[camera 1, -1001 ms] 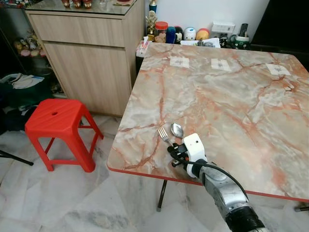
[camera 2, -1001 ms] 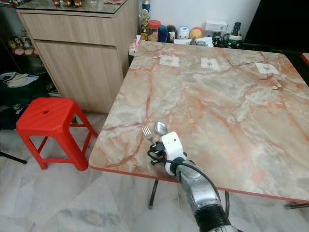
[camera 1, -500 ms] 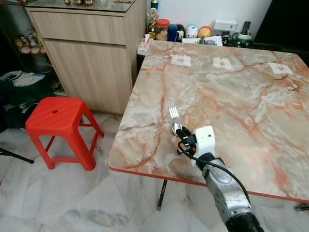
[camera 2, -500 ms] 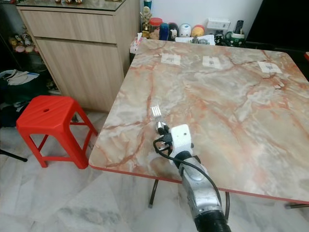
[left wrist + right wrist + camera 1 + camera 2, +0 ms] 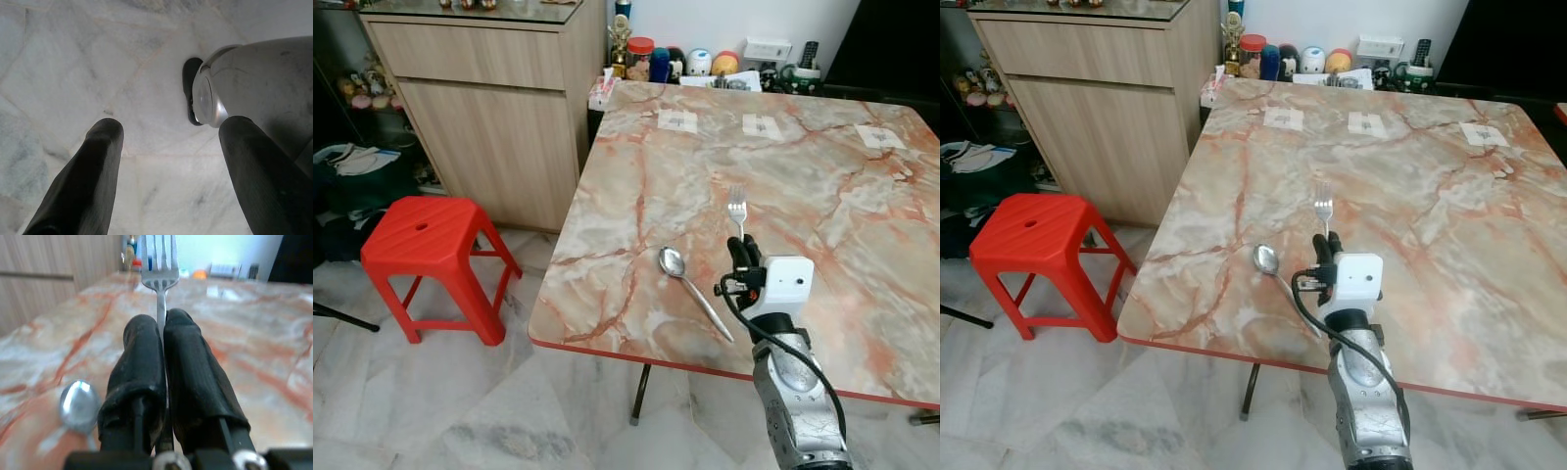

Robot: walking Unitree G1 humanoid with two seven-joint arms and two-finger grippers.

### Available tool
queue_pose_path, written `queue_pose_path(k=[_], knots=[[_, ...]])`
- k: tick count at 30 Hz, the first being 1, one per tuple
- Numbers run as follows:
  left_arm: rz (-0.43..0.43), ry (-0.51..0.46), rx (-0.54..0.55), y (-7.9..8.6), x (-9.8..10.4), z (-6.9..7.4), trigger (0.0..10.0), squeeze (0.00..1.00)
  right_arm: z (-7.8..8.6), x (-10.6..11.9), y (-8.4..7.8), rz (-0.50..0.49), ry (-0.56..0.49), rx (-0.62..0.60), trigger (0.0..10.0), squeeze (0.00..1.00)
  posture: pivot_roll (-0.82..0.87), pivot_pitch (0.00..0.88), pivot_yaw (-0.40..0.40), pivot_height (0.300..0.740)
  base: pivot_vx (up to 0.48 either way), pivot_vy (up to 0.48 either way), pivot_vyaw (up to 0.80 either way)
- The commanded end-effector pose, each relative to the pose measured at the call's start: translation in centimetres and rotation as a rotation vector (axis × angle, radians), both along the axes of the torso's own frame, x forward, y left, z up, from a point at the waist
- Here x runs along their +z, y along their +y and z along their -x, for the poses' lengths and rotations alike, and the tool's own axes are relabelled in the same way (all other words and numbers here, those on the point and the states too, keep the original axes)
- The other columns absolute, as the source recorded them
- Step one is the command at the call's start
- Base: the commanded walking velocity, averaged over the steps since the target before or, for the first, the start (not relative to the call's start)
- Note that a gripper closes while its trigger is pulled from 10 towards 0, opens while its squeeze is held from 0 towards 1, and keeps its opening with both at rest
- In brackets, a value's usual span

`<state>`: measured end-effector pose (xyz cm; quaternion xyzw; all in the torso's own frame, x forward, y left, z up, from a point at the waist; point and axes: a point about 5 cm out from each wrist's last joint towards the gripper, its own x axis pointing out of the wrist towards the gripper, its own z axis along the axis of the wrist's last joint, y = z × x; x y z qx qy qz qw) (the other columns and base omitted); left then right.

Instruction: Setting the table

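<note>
Silver fork point(image 5: 736, 206), tines upward

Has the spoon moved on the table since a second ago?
No: the spoon was already on the table; it still lies on the marble table, near its front edge.

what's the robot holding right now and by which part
The right gripper is shut on the fork, pinching its handle just below the tines. The left gripper holds nothing.
</note>
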<state>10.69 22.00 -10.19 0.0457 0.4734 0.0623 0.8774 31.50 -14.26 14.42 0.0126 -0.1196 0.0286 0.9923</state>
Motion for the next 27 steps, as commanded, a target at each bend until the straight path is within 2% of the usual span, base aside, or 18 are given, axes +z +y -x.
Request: queue_pose_path(k=[1,5,14,27], knots=[[0.009,0.048,-0.020,-0.6,-0.5,1.1,10.0,0.00,-0.1,1.5,-0.5,0.008,-0.068,-0.030,10.0,0.00,0.05,0.127,-0.052,0.740,0.000,-0.472,0.00],[0.010,0.048,-0.020,-0.6,-0.5,1.1,10.0,0.00,-0.3,2.0,-0.2,-0.001,-0.081,-0.027,10.0,0.00,0.05,0.124,-0.056,0.740,0.000,-0.472,0.00],[0.008,0.050,-0.026,-0.7,-0.5,1.0,10.0,0.00,0.0,1.9,0.5,-0.013,-0.085,-0.022,10.0,0.00,0.06,0.121,-0.056,0.740,0.000,-0.472,-0.72],[0.008,0.051,-0.047,-0.8,-0.5,1.0,10.0,0.00,0.4,2.6,1.2,-0.007,-0.141,-0.014,10.0,0.00,0.05,0.089,-0.049,0.740,0.000,-0.472,0.00]])
